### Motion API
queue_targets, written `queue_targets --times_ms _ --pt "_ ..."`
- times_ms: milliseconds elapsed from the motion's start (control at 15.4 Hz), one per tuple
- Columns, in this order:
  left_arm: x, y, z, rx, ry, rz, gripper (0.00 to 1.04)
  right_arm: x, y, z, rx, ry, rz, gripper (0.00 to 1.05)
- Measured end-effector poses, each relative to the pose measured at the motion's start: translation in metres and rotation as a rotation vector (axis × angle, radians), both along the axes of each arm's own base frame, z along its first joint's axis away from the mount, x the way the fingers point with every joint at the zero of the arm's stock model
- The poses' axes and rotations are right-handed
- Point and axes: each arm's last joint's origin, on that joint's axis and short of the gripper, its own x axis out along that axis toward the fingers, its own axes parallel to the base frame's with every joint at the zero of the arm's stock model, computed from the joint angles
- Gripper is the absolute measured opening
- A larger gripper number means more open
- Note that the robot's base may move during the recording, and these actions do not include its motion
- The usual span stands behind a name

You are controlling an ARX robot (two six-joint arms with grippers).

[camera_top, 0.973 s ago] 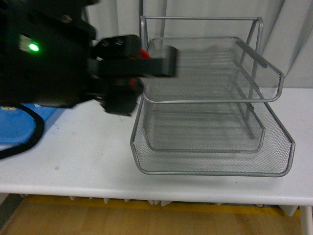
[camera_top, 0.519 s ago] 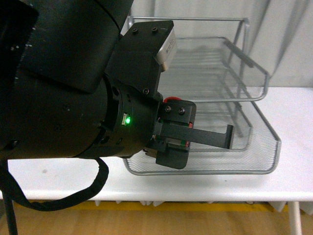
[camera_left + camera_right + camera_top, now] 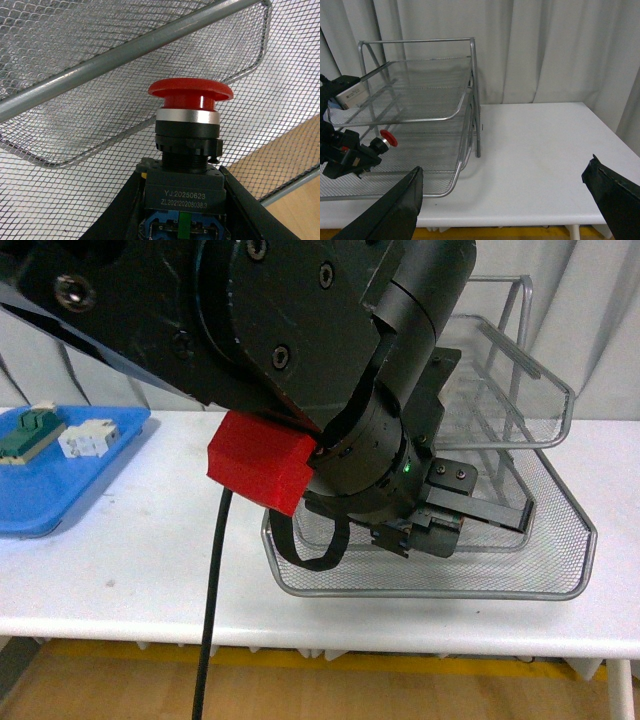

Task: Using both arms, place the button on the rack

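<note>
Button pinched by body in left gripper, hovering over rack bottom tier. Lower straight toward 6 o'clock, clear of middle-tier rim, then release. Right gripper spread, empty.

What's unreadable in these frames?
1. Left wrist view: base of the red-capped black push-button cut off by the frame edge.
2. Front view: black left arm hides that button and much of the silver wire-mesh rack.
3. Front view: parts on the blue plastic tray too small to identify.
</note>
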Motion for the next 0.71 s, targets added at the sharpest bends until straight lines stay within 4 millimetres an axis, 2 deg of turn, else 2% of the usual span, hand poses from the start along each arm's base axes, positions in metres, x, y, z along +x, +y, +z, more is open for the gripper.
queue_targets --times_ms 195,259,324,454,519,584,713 --pt "0.012 -0.010 -0.009 0.033 0.030 0.001 0.36 0.000 0.000 0.000 0.000 0.000 0.000 0.98" --pt "0.015 -0.013 -0.014 0.048 0.055 0.000 0.55 0.000 0.000 0.000 0.000 0.000 0.000 0.98" --pt "0.017 -0.014 -0.012 0.036 0.055 0.003 0.69 0.000 0.000 0.000 0.000 0.000 0.000 0.98" --pt "0.019 -0.017 -0.003 -0.016 0.041 0.011 0.92 0.000 0.000 0.000 0.000 0.000 0.000 0.98" --pt "0.017 -0.015 0.004 -0.038 0.034 0.018 1.00 0.000 0.000 0.000 0.000 0.000 0.000 0.98" --pt "0.014 -0.012 0.013 -0.056 0.024 0.020 0.97 0.000 0.000 0.000 0.000 0.000 0.000 0.98" --pt "0.002 0.004 0.044 -0.137 -0.035 0.009 0.98 0.000 0.000 0.000 0.000 0.000 0.000 0.98"
